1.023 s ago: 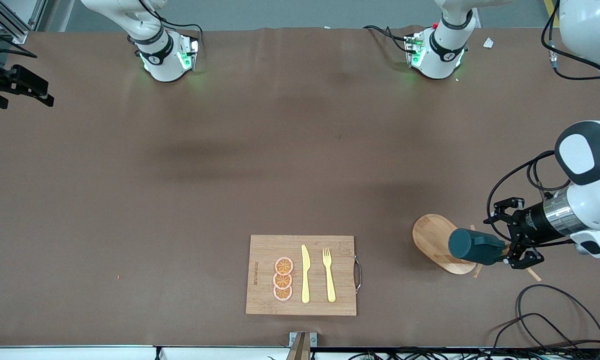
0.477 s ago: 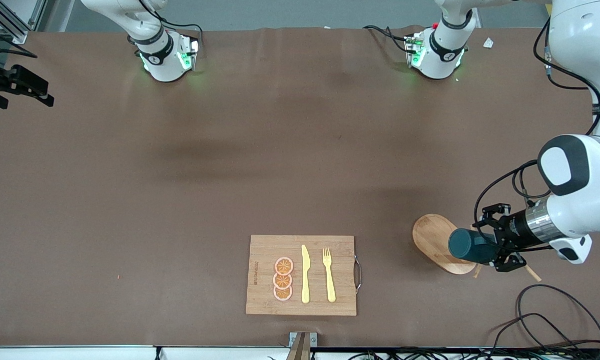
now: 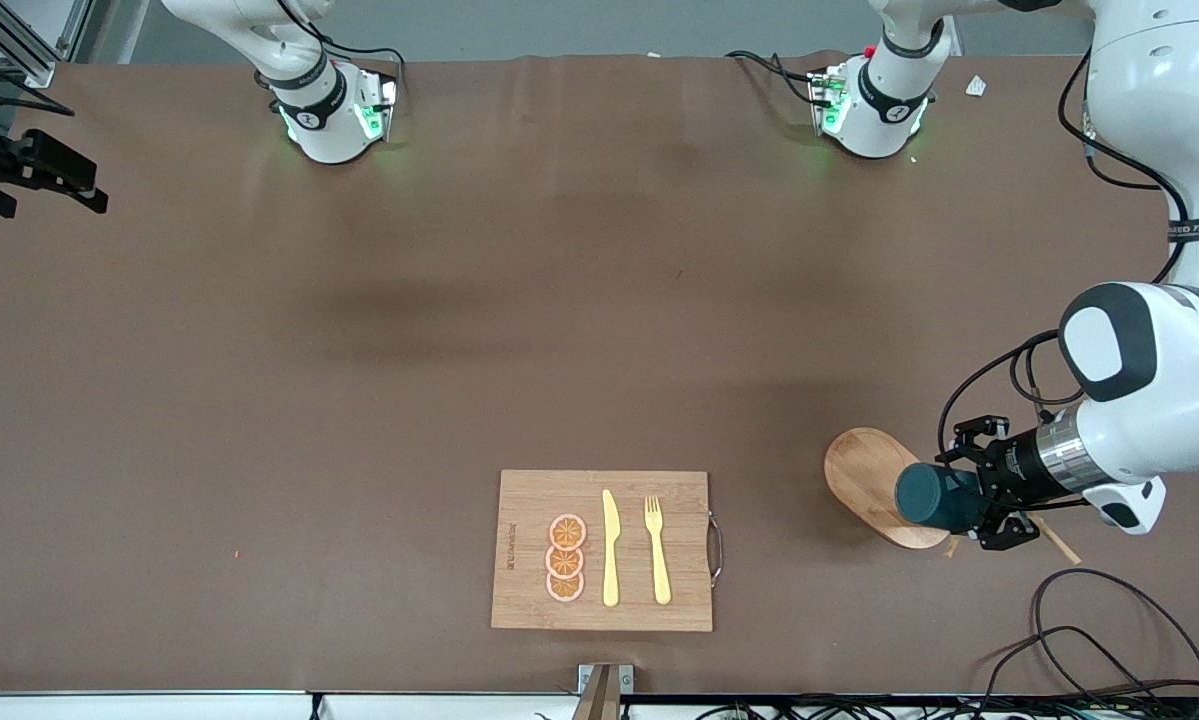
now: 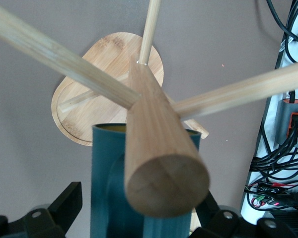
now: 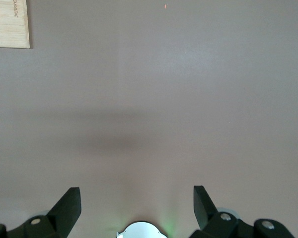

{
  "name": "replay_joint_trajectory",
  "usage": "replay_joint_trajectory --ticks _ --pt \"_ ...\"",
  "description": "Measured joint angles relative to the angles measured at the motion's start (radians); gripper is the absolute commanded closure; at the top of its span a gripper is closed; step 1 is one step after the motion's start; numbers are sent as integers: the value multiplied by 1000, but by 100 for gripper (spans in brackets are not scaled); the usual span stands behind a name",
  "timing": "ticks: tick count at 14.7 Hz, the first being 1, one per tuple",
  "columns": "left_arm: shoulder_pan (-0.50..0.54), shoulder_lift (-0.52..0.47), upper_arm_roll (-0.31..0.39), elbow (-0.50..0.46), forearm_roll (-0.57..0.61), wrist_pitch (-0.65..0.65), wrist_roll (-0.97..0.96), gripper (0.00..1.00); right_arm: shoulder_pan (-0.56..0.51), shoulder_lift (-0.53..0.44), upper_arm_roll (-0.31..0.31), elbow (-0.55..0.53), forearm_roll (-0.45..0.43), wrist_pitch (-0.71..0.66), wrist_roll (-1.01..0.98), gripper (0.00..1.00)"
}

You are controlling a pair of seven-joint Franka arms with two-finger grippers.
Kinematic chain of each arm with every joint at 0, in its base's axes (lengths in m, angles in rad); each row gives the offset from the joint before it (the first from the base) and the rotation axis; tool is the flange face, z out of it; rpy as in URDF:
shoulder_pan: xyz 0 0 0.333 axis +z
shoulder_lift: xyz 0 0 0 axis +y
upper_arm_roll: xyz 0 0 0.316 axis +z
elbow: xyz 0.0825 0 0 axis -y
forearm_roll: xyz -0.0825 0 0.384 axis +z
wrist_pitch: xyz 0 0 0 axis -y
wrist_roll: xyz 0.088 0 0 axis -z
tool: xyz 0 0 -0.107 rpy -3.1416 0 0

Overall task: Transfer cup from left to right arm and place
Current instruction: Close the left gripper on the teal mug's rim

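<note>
**Left hand positioned at cup, grasp not yet made**

Step in hand: pick-up. The cup (image 3: 934, 497) hangs on a wooden mug stand (image 3: 871, 483) at the left arm's end of the surface. The left hand (image 3: 971, 491) is level with it, fingers spread wide on either side, holding nothing. Next move, in my judgement: close, then lift clear of the peg. The right hand (image 5: 136, 202) waits over bare surface, wide open, empty.

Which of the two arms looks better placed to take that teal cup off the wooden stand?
Left. The left gripper hangs open around the cup on the mug stand. The right gripper, also open, waits over bare table.
</note>
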Motion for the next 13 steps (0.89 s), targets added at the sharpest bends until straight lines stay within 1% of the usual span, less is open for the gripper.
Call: replay_joint_trajectory --ticks 1,3,5,13 --pt "-1 0 0 0 0 1 0 3 0 0 0 0 0 0 0 0" --pt "-2 0 0 0 0 1 0 17 0 0 0 0 0 0 0 0" --pt "-2 1 0 0 0 2 0 28 0 0 0 0 0 0 0 0" --pt "-2 1 -1 5 0 3 -6 29 0 0 0 0 0 5 0 0"
